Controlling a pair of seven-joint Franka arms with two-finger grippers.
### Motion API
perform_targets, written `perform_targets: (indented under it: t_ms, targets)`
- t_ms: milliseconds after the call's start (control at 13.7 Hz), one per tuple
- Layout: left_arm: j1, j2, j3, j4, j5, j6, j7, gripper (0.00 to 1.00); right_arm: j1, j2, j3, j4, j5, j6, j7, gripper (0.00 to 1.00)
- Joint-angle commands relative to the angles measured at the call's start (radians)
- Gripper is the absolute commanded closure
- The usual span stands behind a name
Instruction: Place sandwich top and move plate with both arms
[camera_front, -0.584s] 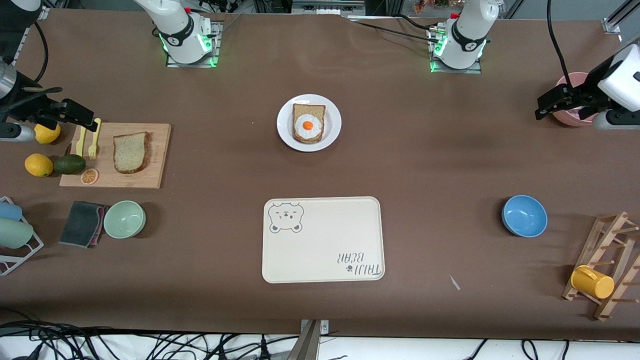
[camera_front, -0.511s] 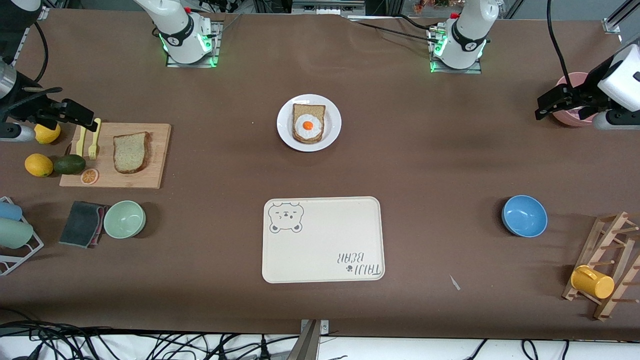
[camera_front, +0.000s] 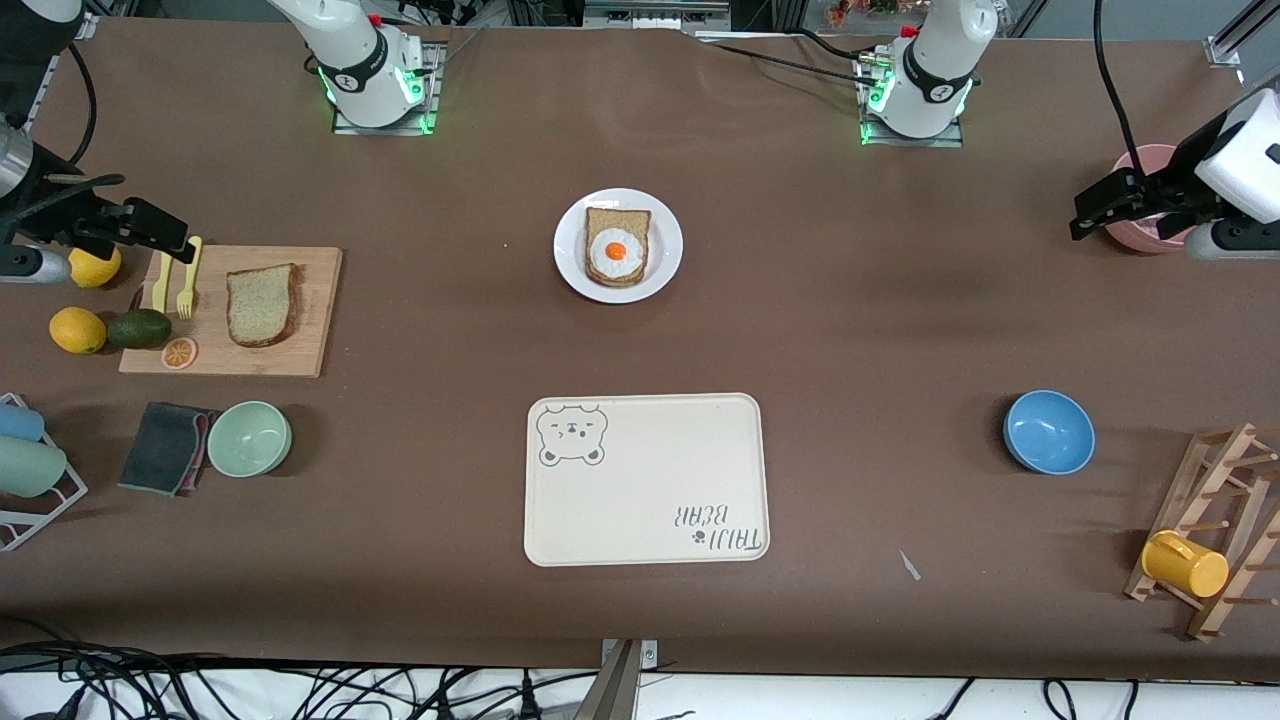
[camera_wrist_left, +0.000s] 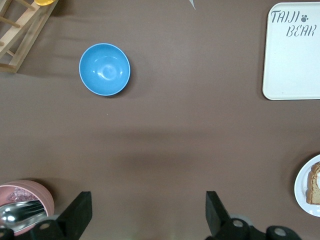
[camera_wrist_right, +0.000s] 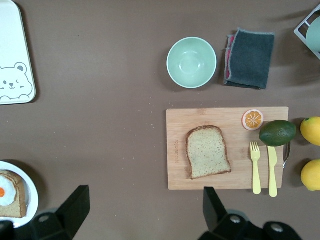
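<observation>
The sandwich top (camera_front: 261, 305) (camera_wrist_right: 207, 151), a speckled bread slice, lies flat on a wooden cutting board (camera_front: 310, 340) (camera_wrist_right: 175, 150). The white plate (camera_front: 668, 250) (camera_wrist_right: 31, 192) (camera_wrist_left: 301, 185) sits mid-table near the robots' bases and carries a bread slice topped with a fried egg (camera_front: 614, 250). My right gripper (camera_front: 172, 232) (camera_wrist_right: 145, 207) hangs open and empty in the air by the board, at the right arm's end. My left gripper (camera_front: 1090, 215) (camera_wrist_left: 147, 212) hangs open and empty in the air at the left arm's end, beside a pink cup (camera_front: 1140, 160) (camera_wrist_left: 25, 200).
A cream bear-printed tray (camera_front: 645, 480) lies nearer the front camera than the plate. A green bowl (camera_front: 249, 438) and dark cloth (camera_front: 165, 447) sit near the board. Fork, knife, avocado and lemons (camera_front: 78, 330) crowd the board's end. A blue bowl (camera_front: 1048, 431) and wooden rack (camera_front: 1215, 530) stand at the left arm's end.
</observation>
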Motion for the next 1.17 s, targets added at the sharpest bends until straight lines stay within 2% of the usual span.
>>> perform_targets:
  t_ms: [0,1095]
  targets:
    - [-0.005,0.002,0.001,-0.002,-0.003,0.008,0.007,0.00,-0.014,0.001,0.011,0.010,-0.009,-0.005,-0.013,0.00]
    - [-0.003,-0.001,0.002,-0.002,-0.003,0.008,0.007,0.00,-0.012,0.033,0.013,0.017,-0.011,-0.027,-0.025,0.00]
